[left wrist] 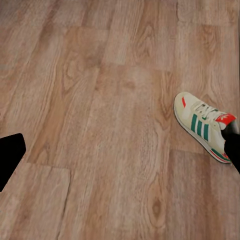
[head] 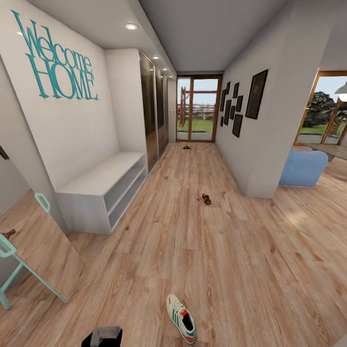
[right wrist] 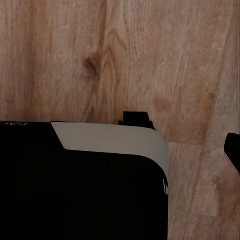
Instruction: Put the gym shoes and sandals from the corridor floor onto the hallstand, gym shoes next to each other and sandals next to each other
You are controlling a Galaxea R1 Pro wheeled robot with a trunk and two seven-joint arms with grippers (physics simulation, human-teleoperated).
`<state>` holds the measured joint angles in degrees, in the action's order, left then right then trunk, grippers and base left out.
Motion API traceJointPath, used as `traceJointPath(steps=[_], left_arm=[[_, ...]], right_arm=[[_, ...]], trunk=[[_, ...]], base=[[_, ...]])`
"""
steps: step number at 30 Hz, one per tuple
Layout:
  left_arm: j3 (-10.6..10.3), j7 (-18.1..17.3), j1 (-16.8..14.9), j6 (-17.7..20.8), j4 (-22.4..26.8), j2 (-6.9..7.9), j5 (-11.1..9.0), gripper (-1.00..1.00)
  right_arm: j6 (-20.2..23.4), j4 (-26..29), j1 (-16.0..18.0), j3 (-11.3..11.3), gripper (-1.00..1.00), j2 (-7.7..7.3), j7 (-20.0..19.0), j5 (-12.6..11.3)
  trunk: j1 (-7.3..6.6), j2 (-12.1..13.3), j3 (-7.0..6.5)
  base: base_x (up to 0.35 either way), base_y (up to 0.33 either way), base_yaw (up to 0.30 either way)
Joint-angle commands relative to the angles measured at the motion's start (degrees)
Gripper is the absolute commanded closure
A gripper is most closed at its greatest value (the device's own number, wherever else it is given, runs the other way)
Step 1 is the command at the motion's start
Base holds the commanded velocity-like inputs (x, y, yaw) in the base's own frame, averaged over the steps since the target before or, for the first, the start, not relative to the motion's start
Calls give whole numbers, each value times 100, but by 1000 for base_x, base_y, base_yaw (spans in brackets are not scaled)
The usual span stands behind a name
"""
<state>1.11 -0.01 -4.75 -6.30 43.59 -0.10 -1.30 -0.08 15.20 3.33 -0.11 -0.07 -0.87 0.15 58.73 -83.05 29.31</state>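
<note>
one gym shoe (head: 181, 319) on the corridor floor (head: 202, 250) right in front of the robot, lying upright, toe pointing away down the hall. same shoe in the left wrist view (left wrist: 205, 125), apart from the dark fingertips (left wrist: 10, 157) at the frame edges. no contact. second gym shoe: can't place it from these frames.

sandals: one (head: 206, 198) mid-corridor near the wall corner, the other (head: 186, 147) far down by the glass door (head: 198, 110). well apart from each other and from the shoe rack (head: 103, 193), which sits against the left wall under the welcome home lettering (head: 57, 60). rack top and both shelves look bare, so my read is nothing is placed yet.

left gripper (left wrist: 120, 155): fingers spread wide, holding nothing, floor between them. right gripper: can't tell. right wrist view is mostly wood floor, with a dark robot body panel (right wrist: 80, 185) at lower left and one dark tip (right wrist: 233, 150) at the edge.

risks from here:
- shoe sits at the very bottom of the head view, close to the base. driving forward could nudge it or roll over it.
- the shoe is off to one side of the left gripper, not between the fingers. descending as is would close on bare floor.
- low reach to the floor. fingertips could hit the planks first and skid the shoe away.
- teal frame stand (head: 19, 270) on the left could snag the left arm on the swing to the rack.
- far sandal is small. pairing means a long drive and easy misplacement.
</note>
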Motion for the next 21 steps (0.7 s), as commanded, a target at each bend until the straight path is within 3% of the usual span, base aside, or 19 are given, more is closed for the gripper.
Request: traceJointPath(steps=[1, 8, 21], left_arm=[[4, -1, -36, -49, 31, 0, -9, -100], [4, -7, -254, -214, 257, 5, 2, -100], [4, 1, -676, 42, 677, 10, -10, -100]], right_arm=[[2, 35, 2, -2, -100, -1, -4, 2], [8, 261, 1, -3, -100, -1, 8, -2], [132, 681, 137, -7, -100, 10, 21, 3]], trunk=[[0, -3, 6], [0, -3, 6], [0, -3, 6]], base=[[0, 0, 0], [0, 0, 0], [0, 0, 0]])
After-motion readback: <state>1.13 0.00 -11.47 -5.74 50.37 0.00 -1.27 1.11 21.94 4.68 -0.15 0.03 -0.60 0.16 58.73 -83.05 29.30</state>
